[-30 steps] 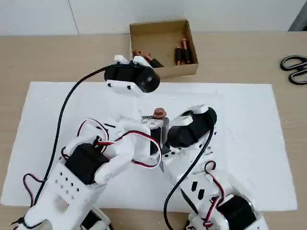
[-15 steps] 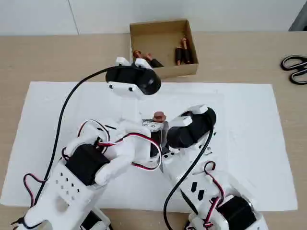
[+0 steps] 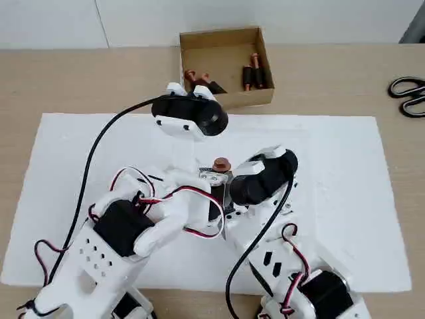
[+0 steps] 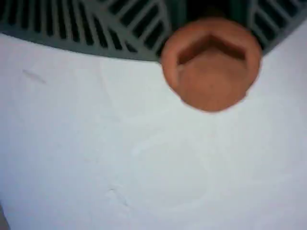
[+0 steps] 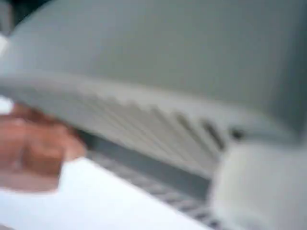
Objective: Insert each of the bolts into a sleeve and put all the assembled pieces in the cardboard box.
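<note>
Overhead, cardboard box (image 3: 226, 56), at left wrist, bolt head (image 4: 211, 64)

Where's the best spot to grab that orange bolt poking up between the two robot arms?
Probably its wide head, from straight above. The bolt stands upright with that head on top and free, while the left arm and right arm crowd its sides and hide its lower part.

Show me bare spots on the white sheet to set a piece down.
Free: the white sheet's right part, on the scissors' side, and its left part, beyond the black cable. Crowded: the centre, where both arms meet around the bolt, and the strip before the cardboard box, which an arm overhangs.
</note>
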`<action>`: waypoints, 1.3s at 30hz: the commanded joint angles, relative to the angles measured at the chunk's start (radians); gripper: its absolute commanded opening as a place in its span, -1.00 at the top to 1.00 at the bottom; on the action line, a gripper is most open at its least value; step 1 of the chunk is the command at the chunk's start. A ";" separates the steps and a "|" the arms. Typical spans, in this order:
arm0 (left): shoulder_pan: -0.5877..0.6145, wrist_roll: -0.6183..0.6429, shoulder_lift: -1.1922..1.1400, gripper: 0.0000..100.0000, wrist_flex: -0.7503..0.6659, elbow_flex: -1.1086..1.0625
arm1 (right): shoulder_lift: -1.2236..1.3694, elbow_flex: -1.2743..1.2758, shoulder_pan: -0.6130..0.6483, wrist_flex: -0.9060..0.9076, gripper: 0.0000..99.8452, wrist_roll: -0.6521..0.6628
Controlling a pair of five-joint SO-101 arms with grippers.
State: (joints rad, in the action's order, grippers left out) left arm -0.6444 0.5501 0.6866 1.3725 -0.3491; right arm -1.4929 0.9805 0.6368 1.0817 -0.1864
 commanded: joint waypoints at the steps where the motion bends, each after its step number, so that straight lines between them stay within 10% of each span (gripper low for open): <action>1: 0.006 -0.017 -0.002 0.95 0.032 -0.025 | -0.013 -0.023 -0.015 -0.031 0.99 -0.002; 9: 0.005 -0.018 -0.009 0.50 0.066 -0.027 | -0.013 -0.023 -0.015 -0.031 0.99 -0.002; 39: 0.166 -0.089 0.000 0.49 0.124 0.268 | -0.013 -0.023 -0.016 -0.030 0.99 -0.002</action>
State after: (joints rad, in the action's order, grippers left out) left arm -0.5355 0.4672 0.6743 1.5014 -0.1389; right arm -1.4960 0.9759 0.6260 1.0817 -0.1849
